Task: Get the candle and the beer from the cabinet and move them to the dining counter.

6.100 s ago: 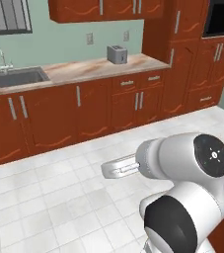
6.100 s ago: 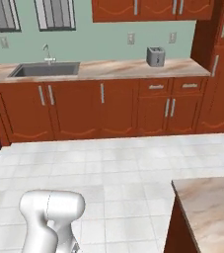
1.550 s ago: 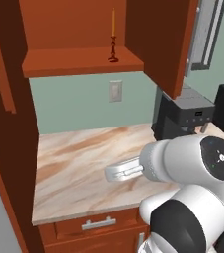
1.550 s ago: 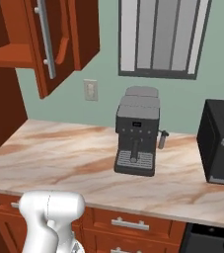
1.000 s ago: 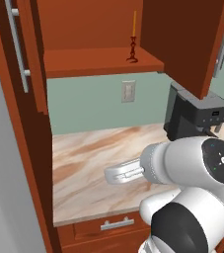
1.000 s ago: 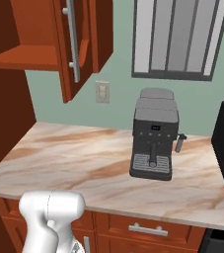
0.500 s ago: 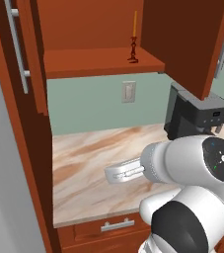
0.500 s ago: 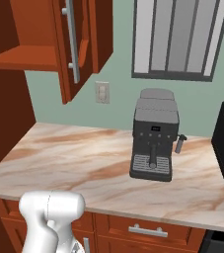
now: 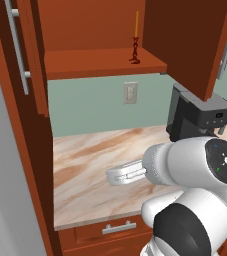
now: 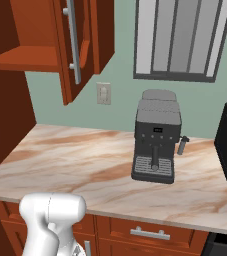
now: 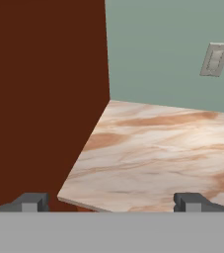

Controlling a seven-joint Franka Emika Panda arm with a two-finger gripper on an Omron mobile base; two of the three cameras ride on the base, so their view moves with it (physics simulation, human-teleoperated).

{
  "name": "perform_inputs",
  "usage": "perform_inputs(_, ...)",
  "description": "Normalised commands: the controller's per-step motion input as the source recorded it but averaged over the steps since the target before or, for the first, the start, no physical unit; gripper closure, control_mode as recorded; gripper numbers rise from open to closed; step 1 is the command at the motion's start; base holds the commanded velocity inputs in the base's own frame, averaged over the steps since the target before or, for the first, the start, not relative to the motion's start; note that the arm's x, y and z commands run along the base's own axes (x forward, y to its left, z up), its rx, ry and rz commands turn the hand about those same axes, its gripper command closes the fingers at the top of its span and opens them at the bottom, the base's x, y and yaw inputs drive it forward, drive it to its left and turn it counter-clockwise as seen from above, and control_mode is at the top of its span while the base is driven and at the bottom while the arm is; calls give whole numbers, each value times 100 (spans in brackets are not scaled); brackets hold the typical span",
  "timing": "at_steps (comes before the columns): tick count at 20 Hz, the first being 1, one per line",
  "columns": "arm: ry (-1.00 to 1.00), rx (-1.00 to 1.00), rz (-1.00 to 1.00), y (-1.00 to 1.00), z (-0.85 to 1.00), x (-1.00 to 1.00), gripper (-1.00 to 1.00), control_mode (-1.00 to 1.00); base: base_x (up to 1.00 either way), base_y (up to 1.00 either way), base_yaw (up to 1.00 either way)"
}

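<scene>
In the left base view the candle (image 9: 136, 37) stands upright on the shelf of the open cabinet (image 9: 102, 62), above the marbled bench (image 9: 92, 170) and a coffee machine (image 9: 197, 115). The right base view shows the cabinet door (image 10: 77, 42) swung open over the bench beside the coffee machine. In the hand view the end effector (image 11: 108, 201) is released, its tips spread wide and empty before the bench edge.

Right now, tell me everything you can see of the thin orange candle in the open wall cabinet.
The thin orange taper candle stands upright on a small dark red-brown holder, whose base rests on the reddish-brown wooden cabinet shelf, near its front right edge. It is unlit, alone there, with nothing else touching it.
</scene>
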Motion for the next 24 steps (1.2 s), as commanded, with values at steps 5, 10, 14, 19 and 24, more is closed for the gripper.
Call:
perform_inputs(5,0,0,0,0,0,0,-100,100,0,-3,0)
perform_inputs(10,-4,0,-1,-8,11,0,-100,-100,0,-11,-2)
perform_inputs(14,-13,-3,-5,-2,53,4,-100,-100,0,0,0)
perform_inputs(19,-8,-2,-5,-18,60,21,-100,-100,0,0,0)
perform_inputs(24,-10,0,-3,-46,43,14,-100,-100,0,0,0)
